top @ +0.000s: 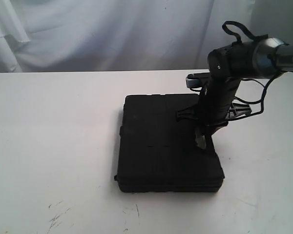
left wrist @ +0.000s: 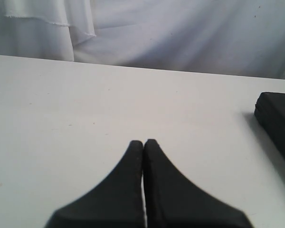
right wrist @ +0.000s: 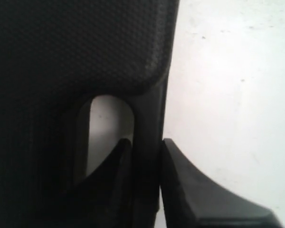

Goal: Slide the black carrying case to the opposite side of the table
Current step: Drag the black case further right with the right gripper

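Observation:
The black carrying case [top: 166, 144] lies flat on the white table [top: 53, 146], right of the middle. My right gripper [top: 203, 139] comes down on the case's right edge. In the right wrist view it [right wrist: 147, 142] is shut on the case's handle bar [right wrist: 147, 118], one finger inside the handle slot and one outside. The case's textured lid [right wrist: 76, 47] fills much of that view. My left gripper [left wrist: 143, 143] is shut with nothing in it, hovering over bare table; one corner of the case [left wrist: 278, 118] shows at the edge of its view. The left arm is out of the exterior view.
A white cloth backdrop [top: 102, 34] hangs behind the table's far edge. Dark scratches [top: 56, 217] mark the tabletop near the front edge, left of the case. Bare table stretches to the left of the case.

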